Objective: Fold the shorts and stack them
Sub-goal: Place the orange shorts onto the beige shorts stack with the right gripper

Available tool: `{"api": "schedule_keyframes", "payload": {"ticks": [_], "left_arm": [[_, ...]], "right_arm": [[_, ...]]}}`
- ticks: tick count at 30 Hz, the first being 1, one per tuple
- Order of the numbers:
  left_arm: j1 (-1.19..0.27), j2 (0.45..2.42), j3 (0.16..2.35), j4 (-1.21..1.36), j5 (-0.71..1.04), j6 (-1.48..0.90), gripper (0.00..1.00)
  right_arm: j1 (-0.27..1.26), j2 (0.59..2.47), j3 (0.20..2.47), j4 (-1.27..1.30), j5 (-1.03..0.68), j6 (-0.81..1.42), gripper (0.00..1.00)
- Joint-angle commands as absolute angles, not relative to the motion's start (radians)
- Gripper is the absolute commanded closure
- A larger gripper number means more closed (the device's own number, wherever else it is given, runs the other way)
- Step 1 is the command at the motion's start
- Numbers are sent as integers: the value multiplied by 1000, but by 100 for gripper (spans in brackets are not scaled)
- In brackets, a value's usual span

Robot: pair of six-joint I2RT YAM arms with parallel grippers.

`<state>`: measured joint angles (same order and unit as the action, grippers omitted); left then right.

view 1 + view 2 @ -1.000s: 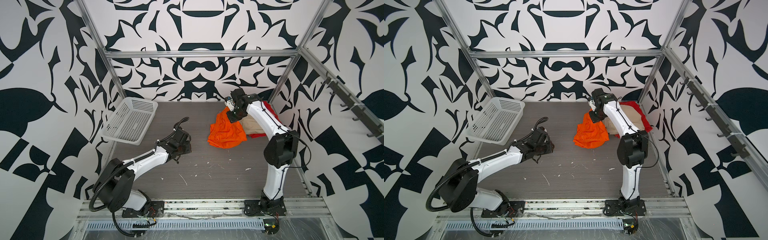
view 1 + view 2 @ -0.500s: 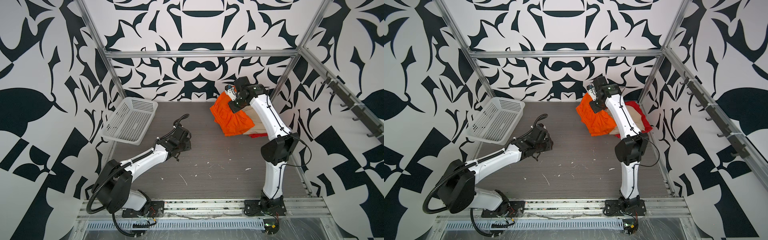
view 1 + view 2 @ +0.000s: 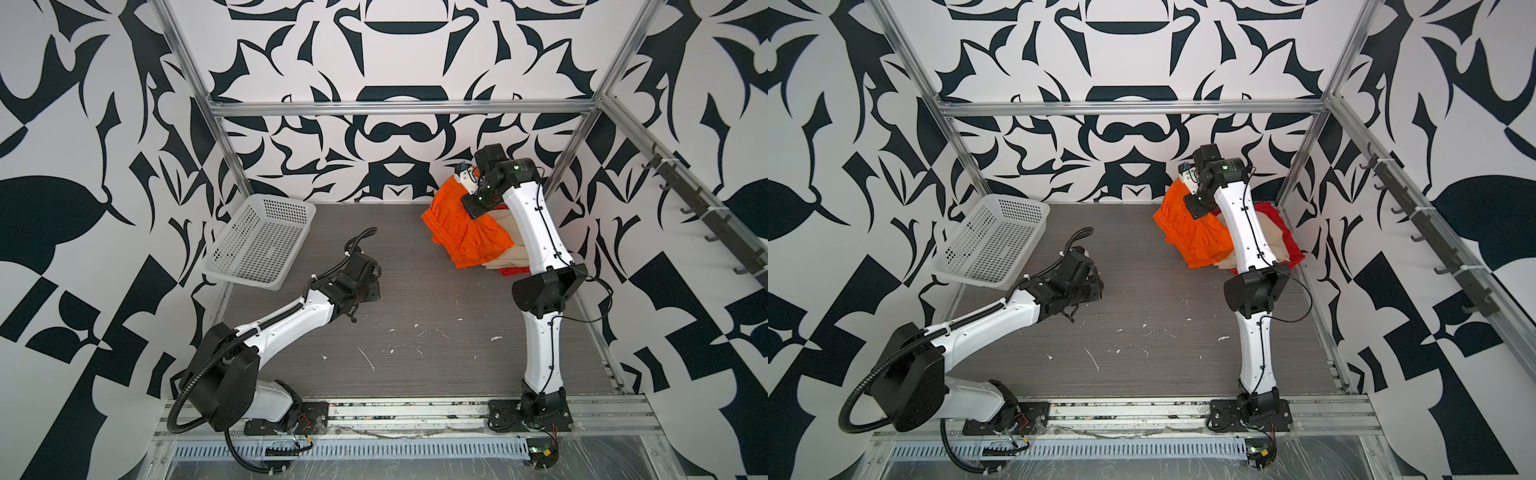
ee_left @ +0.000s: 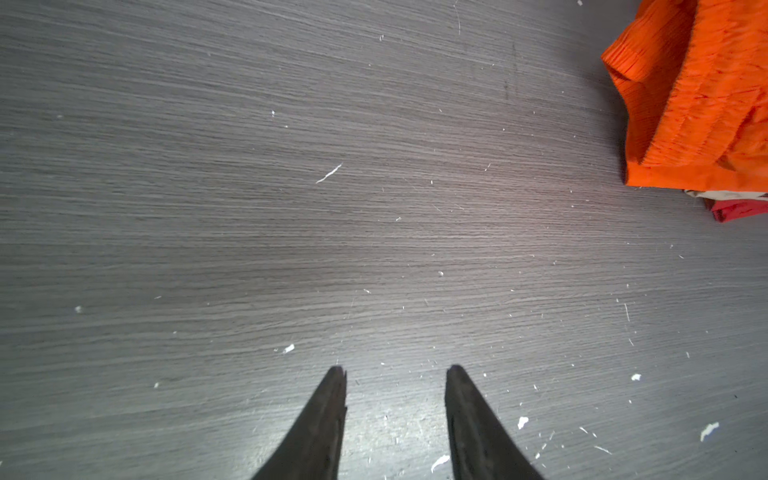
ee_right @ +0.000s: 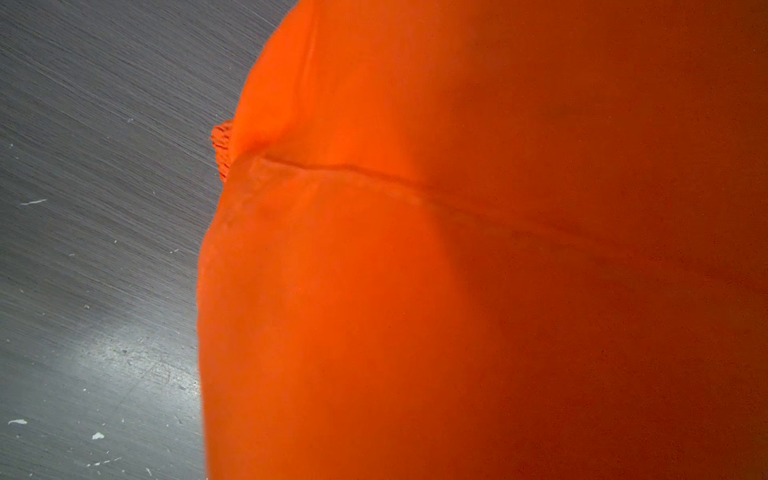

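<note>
Evidently the right end effector grips orange shorts aloft for stacking on beige shorts; left end effector parted, empty.

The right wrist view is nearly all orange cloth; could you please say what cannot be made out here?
- Right gripper: fingertips buried in the orange shorts, right wrist view and both top views.
- Beige shorts: mostly under the orange pair and behind the right arm, both top views.
- Red shorts: only an edge shows beneath the pile.
</note>
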<state>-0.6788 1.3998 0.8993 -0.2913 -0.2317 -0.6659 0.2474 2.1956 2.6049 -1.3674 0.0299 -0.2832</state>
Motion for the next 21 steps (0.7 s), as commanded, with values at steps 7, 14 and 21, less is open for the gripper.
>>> {"api": "schedule_keyframes", "payload": {"ticks": [7, 14, 21], "left_arm": [[-677, 1379, 933, -329, -253, -657, 57], [-678, 1382, 948, -331, -253, -653, 56], [-679, 1385, 962, -332, -257, -649, 57]], "right_arm": [[191, 2089, 2661, -1373, 3, -292, 100], [131, 2057, 2662, -1368, -64, -298, 100], [48, 2067, 2664, -1358, -159, -299, 100]]}}
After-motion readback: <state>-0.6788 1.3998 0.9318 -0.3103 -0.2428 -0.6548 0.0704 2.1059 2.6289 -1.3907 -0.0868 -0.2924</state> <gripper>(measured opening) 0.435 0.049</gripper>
